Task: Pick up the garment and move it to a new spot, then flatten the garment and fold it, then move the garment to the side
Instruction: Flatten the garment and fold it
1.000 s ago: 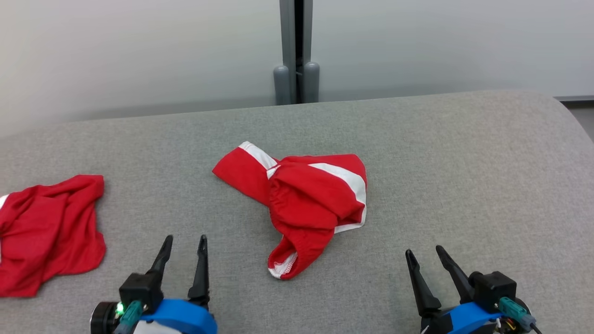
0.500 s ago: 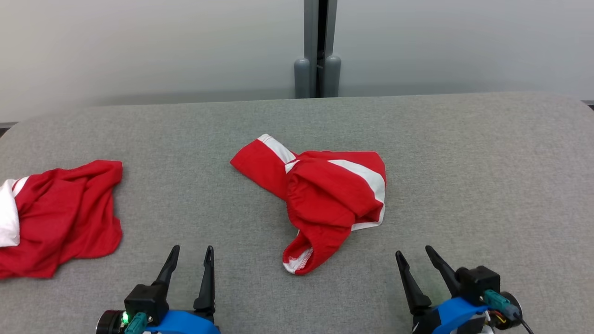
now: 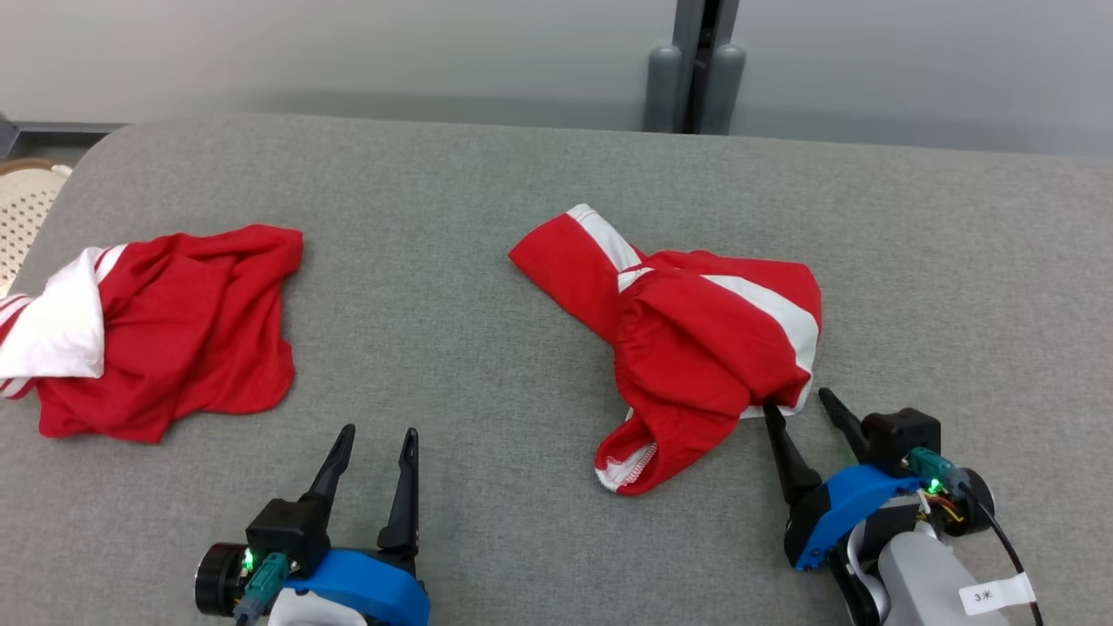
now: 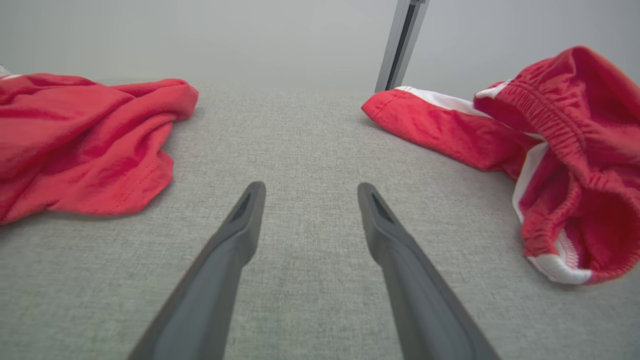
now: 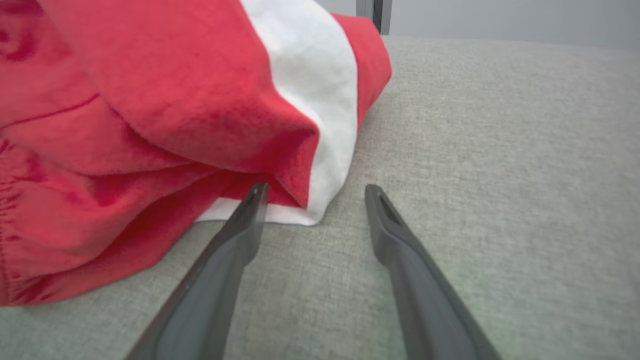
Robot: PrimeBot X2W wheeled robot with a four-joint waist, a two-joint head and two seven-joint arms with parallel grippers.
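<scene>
Near left: left claw [image 3: 379, 429] wide, empty, parked over bare surface [image 3: 452, 261]. Near right: right claw [image 3: 795, 399] wide, one finger touching white hem of crumpled red shorts [image 3: 696, 348], centre-right — likely lining up pickup. Inner folds hidden. Far left: second red garment [image 3: 174, 330] — edge cut off.

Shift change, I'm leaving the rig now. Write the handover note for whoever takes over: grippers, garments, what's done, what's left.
Left gripper: open, empty, over bare grey table between the two garments.
Right gripper: open, empty, one fingertip at the near white hem of the red-and-white shorts; contact unclear.
Shorts: crumpled mid-table, not lifted. A second red garment lies bunched at the table's left end.
Done: nothing that shows beyond the approach.
Left: grasp the shorts, move them, flatten, fold, set aside.
</scene>
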